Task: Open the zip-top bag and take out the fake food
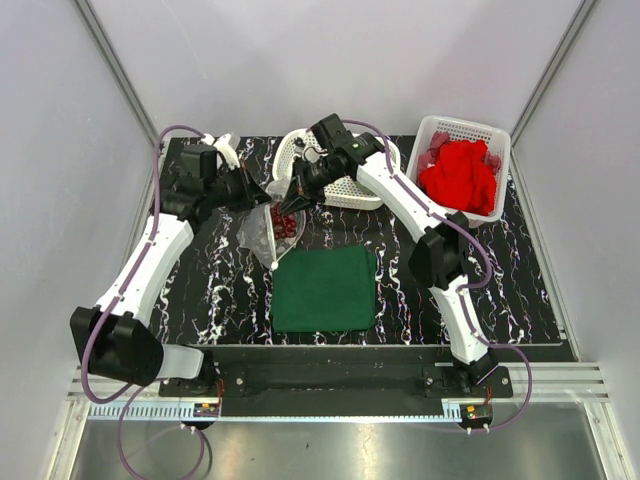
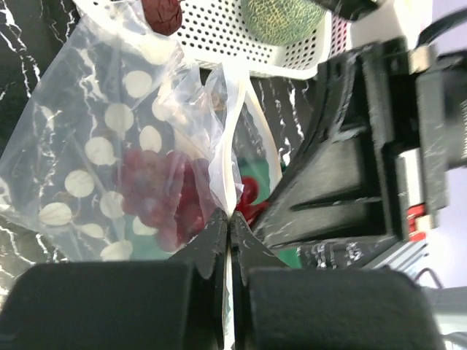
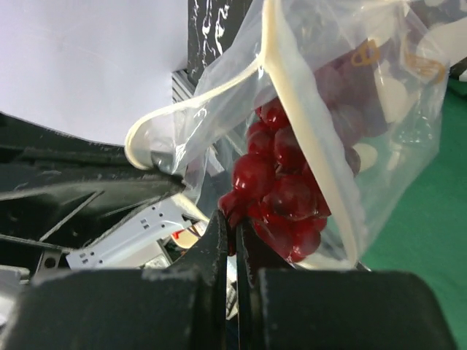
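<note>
Top external: zip-top bag [image 1: 262, 232] held up above table [image 1: 200, 290] just far of green cloth [image 1: 325, 288], left claw [image 1: 262, 196] and right claw [image 1: 292, 202] both at its mouth. Left wrist: left claw pressed together on white zip strip [image 2: 221, 179]. Right wrist: right claw pinching red fake food [image 3: 281, 186] inside. Best to draw food out gently, sideways, pinches firm, bag level against spills.

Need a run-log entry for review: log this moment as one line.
left pincer: shut on zip-top bag rim | right pincer: shut on red berries | mouth: parted | red berries: inside bag
</note>
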